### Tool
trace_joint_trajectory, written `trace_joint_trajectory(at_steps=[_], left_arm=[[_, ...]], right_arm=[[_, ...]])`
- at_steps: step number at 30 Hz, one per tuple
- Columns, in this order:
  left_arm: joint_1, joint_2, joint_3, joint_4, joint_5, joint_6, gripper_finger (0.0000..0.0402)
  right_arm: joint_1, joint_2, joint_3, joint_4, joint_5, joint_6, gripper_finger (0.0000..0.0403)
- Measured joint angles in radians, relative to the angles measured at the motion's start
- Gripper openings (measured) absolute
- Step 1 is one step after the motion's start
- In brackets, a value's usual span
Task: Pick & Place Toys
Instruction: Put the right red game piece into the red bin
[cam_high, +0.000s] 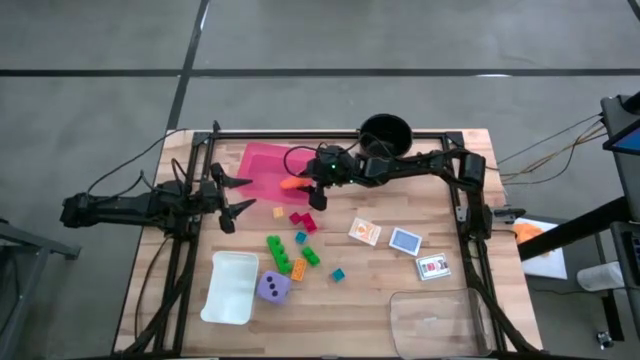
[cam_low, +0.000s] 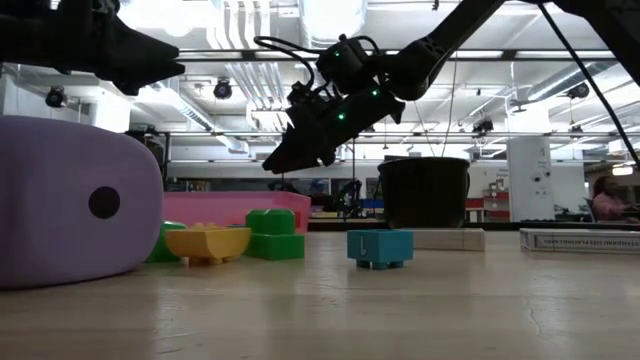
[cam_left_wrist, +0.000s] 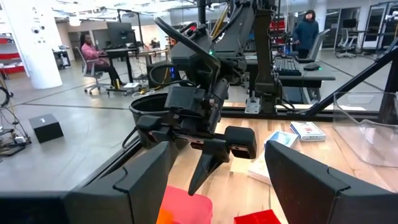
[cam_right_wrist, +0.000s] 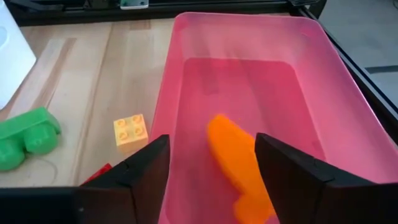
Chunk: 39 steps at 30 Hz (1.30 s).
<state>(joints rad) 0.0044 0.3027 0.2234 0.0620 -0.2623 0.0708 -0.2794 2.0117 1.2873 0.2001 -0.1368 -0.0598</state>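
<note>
An orange toy (cam_right_wrist: 239, 168) lies in the pink tray (cam_right_wrist: 186, 74); bricks, a purple die (cam_high: 273, 288) and cards are spread over the table.

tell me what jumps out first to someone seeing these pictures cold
The right gripper hangs open at the near edge of the pink tray, with an orange toy lying in the tray between its fingers. Nearer the front sits the purple die, and small bricks are scattered mid-table.
</note>
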Motion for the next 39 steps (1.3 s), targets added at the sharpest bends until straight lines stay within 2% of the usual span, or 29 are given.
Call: trace_joint_trajectory(at_steps=[9,14,18,22,27,39], left_arm=[[0.000,0.000,0.000,0.000,0.000,0.000,0.0267],[0.000,0.000,0.000,0.000,0.000,0.000,0.0267],[0.000,0.000,0.000,0.000,0.000,0.000,0.0267],[0.000,0.000,0.000,-0.002,0.000,-0.001,0.0267],[0.000,0.001,-0.001,-0.016,0.000,-0.003,0.0267],[0.001,0.003,-0.020,0.011,0.000,-0.004,0.0267]], right_arm=[[0.001,0.000,-0.002,0.057,-0.020,0.000,0.0241],[0.014,-0.001,-0.058,0.325,-0.092,0.001,0.0242],[0.029,-0.002,-0.119,0.540,-0.098,0.002,0.0242],[0.034,-0.041,-0.196,0.644,-0.101,0.002,0.0242],[0.035,-0.178,-0.335,0.725,-0.104,-0.006,0.0242],[0.039,-0.620,-0.737,0.720,-0.062,-0.023,0.0242]])
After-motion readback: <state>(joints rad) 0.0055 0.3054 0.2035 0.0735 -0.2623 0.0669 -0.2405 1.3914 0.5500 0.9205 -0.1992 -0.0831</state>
